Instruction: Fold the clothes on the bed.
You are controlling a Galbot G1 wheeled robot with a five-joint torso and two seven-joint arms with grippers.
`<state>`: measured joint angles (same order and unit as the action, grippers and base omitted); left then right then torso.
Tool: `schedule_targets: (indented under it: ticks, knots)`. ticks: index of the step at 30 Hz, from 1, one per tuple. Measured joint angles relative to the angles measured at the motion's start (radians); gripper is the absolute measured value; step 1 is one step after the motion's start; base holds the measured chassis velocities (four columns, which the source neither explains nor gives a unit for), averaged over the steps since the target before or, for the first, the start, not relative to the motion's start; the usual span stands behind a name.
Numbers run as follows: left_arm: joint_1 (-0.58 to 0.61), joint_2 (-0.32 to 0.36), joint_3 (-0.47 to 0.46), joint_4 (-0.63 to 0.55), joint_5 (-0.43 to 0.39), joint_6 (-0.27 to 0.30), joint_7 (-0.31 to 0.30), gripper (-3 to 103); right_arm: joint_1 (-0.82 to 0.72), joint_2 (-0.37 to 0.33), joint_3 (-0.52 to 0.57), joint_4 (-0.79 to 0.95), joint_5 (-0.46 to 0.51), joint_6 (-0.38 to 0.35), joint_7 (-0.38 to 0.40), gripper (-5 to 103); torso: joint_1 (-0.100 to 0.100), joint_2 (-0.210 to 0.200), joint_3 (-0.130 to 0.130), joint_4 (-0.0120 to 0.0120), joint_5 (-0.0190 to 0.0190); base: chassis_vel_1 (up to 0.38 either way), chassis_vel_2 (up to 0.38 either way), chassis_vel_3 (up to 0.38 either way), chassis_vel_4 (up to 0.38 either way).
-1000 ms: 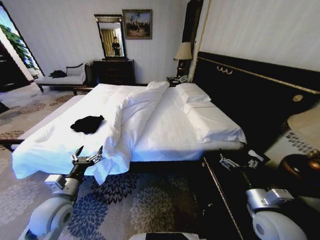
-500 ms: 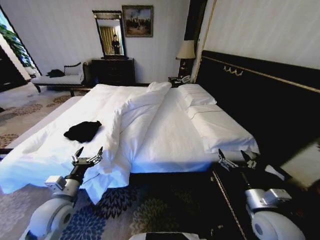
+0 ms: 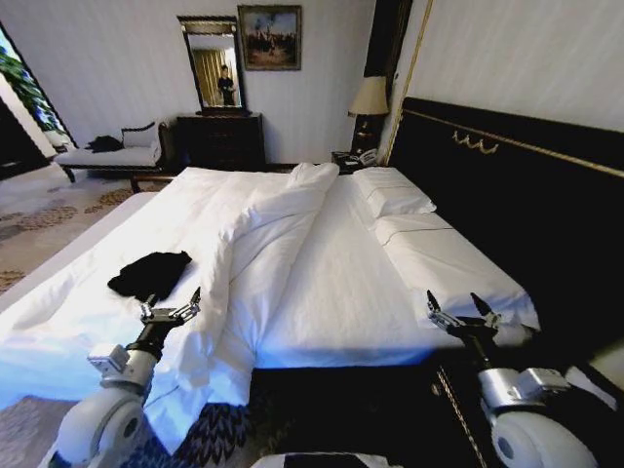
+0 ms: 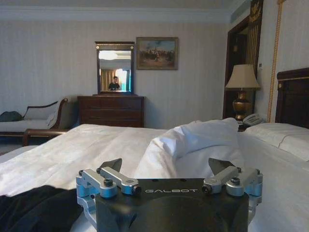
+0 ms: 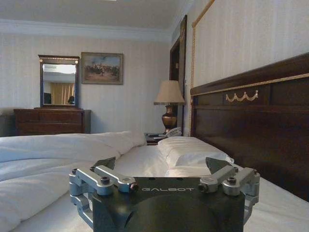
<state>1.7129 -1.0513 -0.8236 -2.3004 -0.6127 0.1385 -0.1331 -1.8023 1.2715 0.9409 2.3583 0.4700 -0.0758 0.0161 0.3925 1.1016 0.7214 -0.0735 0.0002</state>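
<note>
Lying crumpled just beyond the spread left gripper (image 3: 172, 304), the clothes (image 3: 149, 274) go untouched.

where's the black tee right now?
Head view: the black T-shirt lies crumpled on the white duvet at the bed's near left side, just beyond the open left gripper. The left wrist view shows it beside that gripper.
</note>
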Motion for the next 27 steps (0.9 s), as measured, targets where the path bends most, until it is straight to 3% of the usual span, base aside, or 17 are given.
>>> schedule_targets:
  ticks: [13, 27]
  knots:
    - [0.003, -0.002, -0.001, 0.003, 0.003, -0.003, 0.001, 100, 0.001, -0.002, 0.002, 0.002, -0.015, -0.008, 0.0, 100, -0.001, 0.0, 0.0, 0.0001, -0.0002, -0.066, 0.187, 0.056, -0.189]
    - [-0.002, -0.003, 0.001, 0.009, 0.006, -0.003, -0.001, 100, -0.004, 0.001, -0.003, 0.002, -0.031, -0.013, 0.001, 100, 0.0, 0.0, 0.0, 0.0001, -0.0002, 0.154, 0.303, -0.139, -0.315]
